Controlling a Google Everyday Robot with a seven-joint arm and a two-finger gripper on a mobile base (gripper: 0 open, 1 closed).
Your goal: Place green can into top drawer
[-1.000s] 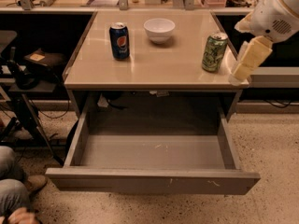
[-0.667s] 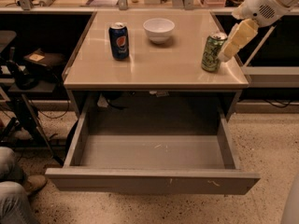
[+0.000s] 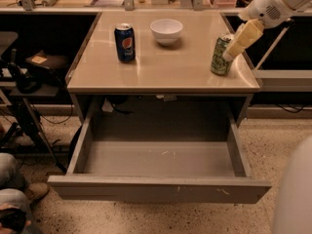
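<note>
On the table (image 3: 165,74), far right, stands the green can (image 3: 220,58), gripper (image 3: 233,50) seemingly touching its top; top drawer (image 3: 161,190) below.

Upright green can (image 3: 219,58) stands beside end effector (image 3: 230,52); top drawer (image 3: 161,189) open.

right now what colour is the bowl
White bowl, camera view; gripper at the green can.

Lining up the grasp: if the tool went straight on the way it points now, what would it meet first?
The green can. The tool, above the right end of the tabletop, points down and left, and its tip overlaps the can's right side in the picture. Whether they touch is unclear in depth.
</note>
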